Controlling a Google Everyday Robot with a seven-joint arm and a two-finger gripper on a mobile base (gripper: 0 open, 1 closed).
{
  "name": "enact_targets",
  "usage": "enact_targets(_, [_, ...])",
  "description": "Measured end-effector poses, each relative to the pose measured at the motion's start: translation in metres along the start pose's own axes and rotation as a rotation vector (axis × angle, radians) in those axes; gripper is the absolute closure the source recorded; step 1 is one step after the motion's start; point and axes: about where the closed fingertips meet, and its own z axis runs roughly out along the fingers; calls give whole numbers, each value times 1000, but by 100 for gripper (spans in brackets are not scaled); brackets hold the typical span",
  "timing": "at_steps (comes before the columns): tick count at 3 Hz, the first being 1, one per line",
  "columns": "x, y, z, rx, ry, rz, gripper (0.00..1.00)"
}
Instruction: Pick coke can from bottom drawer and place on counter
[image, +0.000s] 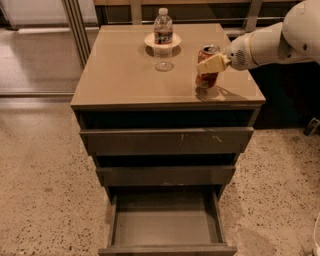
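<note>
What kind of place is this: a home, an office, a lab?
Probably an office or lab test area, not a home: speckled polished floor, a lone drawer cabinet with its bottom drawer open, and a robot's gripper at a coke can on the counter.

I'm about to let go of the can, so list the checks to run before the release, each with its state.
1. Can upright: ok.
2. Can's base on the counter: not yet, it is just above its shadow.
3. Gripper at the can's upper half, shut on it: ok.
4. Can inside the counter's edges: ok, though it is near the front right corner.
5. Bottle in front of the plate, apart from the can: ok.
6. Bottom drawer open with nothing in it: ok.
</note>
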Motion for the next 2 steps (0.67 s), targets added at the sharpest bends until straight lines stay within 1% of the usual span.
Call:
enact_targets(1, [3,-4,3,-12,13,57,100])
enact_targets(2, [8,-5,6,-28,14,101,100])
